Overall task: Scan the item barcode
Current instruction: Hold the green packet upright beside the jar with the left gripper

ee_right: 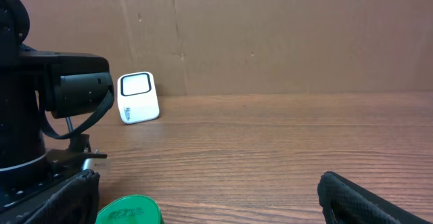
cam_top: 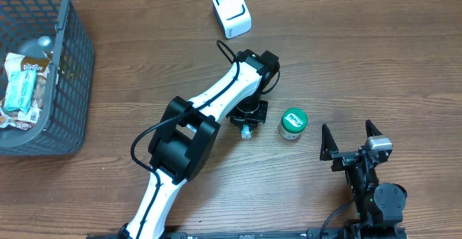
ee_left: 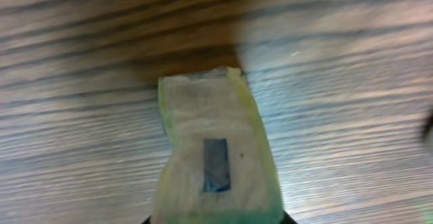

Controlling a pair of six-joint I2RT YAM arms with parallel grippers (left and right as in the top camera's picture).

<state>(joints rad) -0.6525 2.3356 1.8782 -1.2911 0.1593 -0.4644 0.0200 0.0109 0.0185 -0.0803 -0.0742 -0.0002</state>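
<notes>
Peering down the left wrist view, I see the left gripper (cam_top: 247,127) with its jaws nipped on a small pale-green packet (ee_left: 216,136). It hangs over the counter (cam_top: 361,66) well short of the white scanner (cam_top: 232,11), while the right gripper (cam_top: 347,129) sits with jaws wide apart. I judge the packet light, soft and crinkly, so I'd grip one end only, leaving its dark patch (ee_left: 216,164) uncovered.

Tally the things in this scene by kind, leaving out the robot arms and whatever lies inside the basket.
basket: 1
barcode scanner: 1
green-lidded jar: 1
pale green packet: 1
Total: 4
</notes>
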